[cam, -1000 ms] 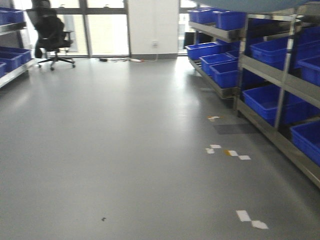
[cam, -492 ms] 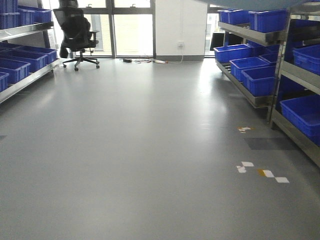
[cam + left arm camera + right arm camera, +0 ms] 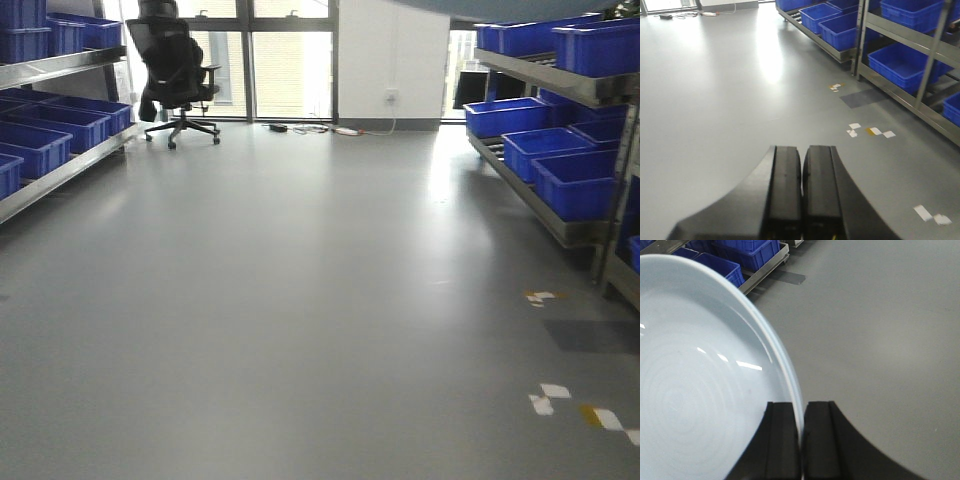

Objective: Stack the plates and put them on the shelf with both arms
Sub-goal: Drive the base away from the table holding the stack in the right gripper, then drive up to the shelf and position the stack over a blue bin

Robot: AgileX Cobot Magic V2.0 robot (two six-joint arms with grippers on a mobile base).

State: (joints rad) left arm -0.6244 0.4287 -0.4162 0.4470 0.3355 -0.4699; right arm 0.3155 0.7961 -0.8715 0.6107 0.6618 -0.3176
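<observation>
On open floor (image 3: 300,300), swung left off the rack (image 3: 545,80), still ferrying a plate (image 3: 700,390) pinched in right gripper (image 3: 801,440), left gripper (image 3: 802,195) nearly closed, empty.

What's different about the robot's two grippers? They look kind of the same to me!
The left gripper holds nothing, while the right gripper pinches the rim of a pale plate. The left gripper is nearly shut, while the right gripper is kept a sliver apart by the plate's rim. Both are black and both hang above the grey floor.
</observation>
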